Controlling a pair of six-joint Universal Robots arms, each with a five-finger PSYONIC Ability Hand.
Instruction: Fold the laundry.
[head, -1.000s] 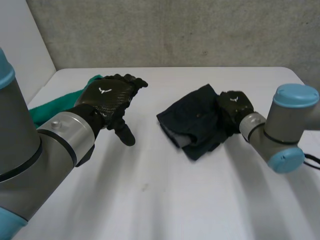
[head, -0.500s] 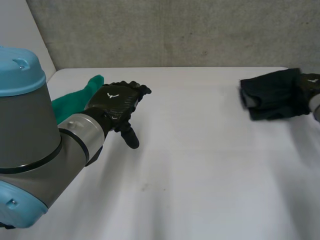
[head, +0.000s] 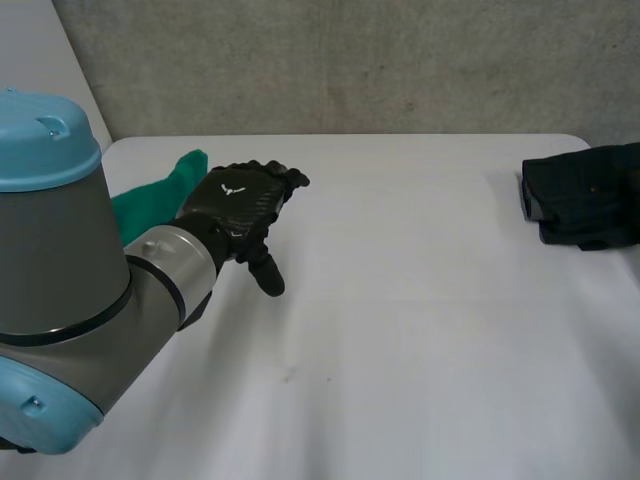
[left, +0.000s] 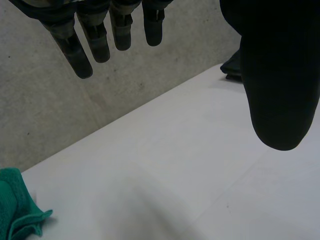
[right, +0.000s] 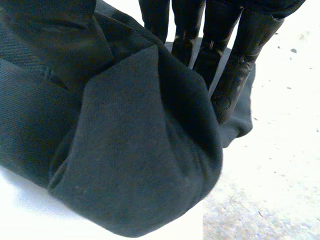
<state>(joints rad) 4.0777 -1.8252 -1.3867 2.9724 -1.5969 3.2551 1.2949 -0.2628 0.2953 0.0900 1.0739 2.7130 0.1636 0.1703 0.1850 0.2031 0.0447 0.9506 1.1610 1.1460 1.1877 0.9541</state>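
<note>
The left hand holds nothing: its fingers are straight and slightly spread, thumb well apart, above the white table. Just beside that hand, on the outer side of its wrist, lies the green cloth. It is a bunched strip whose long axis runs back along the forearm, free tip toward the far wall and the rest hidden by the arm. The fingertips point away from it, so taking it probably means turning the hand back and outward. Well apart from the left hand, at the table's opposite side edge, sits the dark garment, a folded bundle lying crosswise. The right hand grips it, near-straight fingers against one face and cloth bunched into the palm.
</note>
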